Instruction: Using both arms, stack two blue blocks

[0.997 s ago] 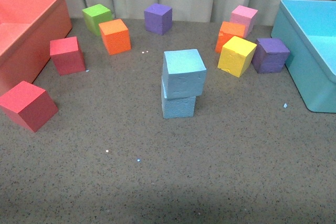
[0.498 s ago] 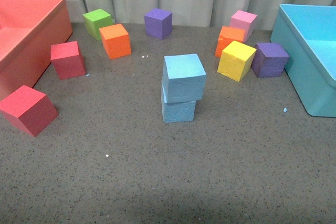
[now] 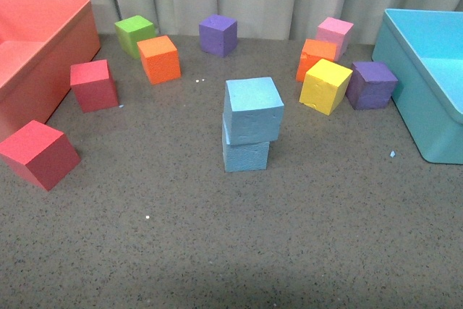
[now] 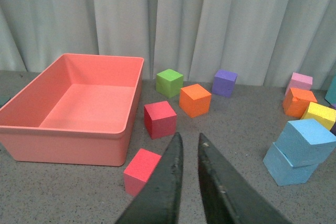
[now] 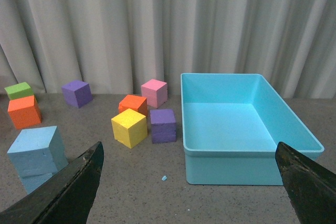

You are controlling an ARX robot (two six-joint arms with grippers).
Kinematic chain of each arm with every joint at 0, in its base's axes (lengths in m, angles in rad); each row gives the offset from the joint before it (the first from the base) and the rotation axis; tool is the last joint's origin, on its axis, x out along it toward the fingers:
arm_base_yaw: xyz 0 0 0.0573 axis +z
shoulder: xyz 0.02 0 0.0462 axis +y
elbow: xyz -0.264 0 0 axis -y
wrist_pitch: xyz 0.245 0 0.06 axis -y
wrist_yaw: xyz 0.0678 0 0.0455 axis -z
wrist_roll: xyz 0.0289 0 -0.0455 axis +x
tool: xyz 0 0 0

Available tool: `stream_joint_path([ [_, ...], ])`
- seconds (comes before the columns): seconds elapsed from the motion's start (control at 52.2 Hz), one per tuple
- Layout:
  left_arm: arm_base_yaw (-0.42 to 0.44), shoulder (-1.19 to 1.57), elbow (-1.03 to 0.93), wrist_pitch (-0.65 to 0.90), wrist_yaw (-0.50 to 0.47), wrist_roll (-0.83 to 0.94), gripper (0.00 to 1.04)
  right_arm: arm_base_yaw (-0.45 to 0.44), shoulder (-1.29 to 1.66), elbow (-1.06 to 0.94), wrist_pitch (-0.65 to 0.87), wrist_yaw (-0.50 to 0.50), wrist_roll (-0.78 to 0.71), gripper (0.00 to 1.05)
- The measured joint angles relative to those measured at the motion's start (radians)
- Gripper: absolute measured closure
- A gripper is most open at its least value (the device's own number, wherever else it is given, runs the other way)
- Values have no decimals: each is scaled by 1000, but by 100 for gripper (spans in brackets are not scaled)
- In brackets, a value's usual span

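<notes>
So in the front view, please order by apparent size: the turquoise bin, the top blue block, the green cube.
1. turquoise bin, though cut off by the frame edge
2. top blue block
3. green cube; it sits farther back, so its true size may match the block's.

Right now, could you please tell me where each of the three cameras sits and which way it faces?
Front view: on the robot's body, looking forward and down at the stacked blue blocks; no arm shows.
Left wrist view: on the left arm, facing the red bin; the left tool, nearly closed, shows.
Right wrist view: on the right arm, facing the turquoise bin; the right tool, wide open, shows.
Shared: all three see the blue stack and the yellow cube.
</notes>
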Motion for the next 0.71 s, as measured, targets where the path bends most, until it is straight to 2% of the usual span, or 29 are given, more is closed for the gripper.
stream_joint_path([
  [0.23,0,0,0,0,0,0,36,0,0,0,0,0,0,9],
  [0.326,0,0,0,0,0,0,22,0,0,0,0,0,0,9],
  [0.364,0,0,0,0,0,0,11,0,0,0,0,0,0,9],
  [0.403,0,0,0,0,0,1,5,0,0,0,0,0,0,9],
  [0.709,0,0,0,0,0,3,7,0,0,0,0,0,0,9],
])
